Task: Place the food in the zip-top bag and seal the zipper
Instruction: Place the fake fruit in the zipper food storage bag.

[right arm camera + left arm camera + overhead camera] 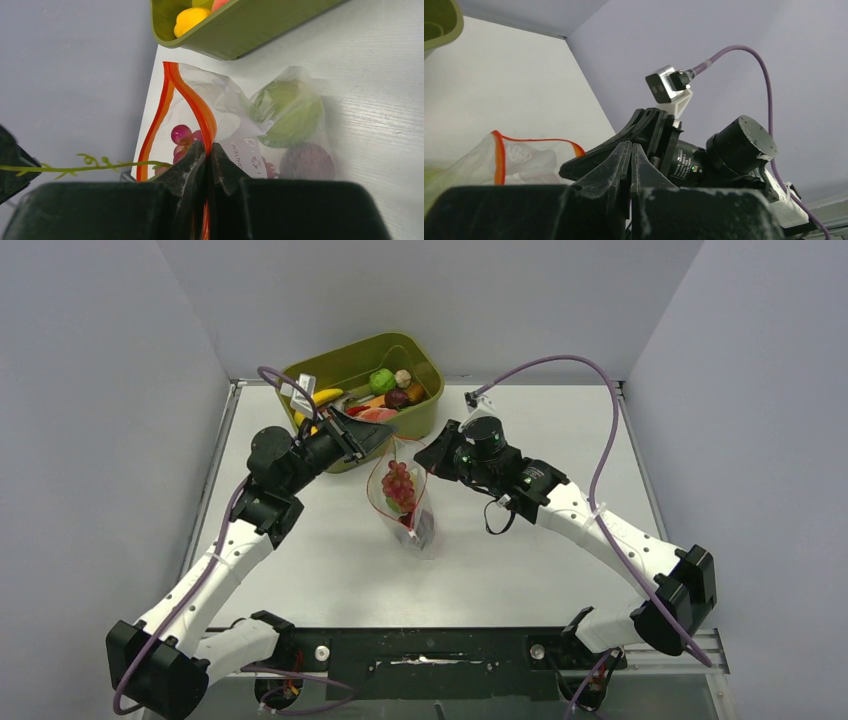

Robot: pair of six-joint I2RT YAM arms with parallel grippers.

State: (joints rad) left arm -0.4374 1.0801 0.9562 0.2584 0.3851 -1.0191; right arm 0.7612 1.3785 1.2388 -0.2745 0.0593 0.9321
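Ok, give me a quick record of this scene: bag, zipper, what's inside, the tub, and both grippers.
bag: clear, mouth up, between the two grippers
zipper: open, its two sides apart
in bag: grapes, green piece, purple piece
tub: green, behind the bag, holds more food
left gripper: shut, near the bag's rim; not holding the rim
right gripper: shut on the zipper
sealed: not yet

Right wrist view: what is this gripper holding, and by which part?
The right gripper pinches the clear plastic zip-top bag by its thin red-orange zipper strip at the rim.
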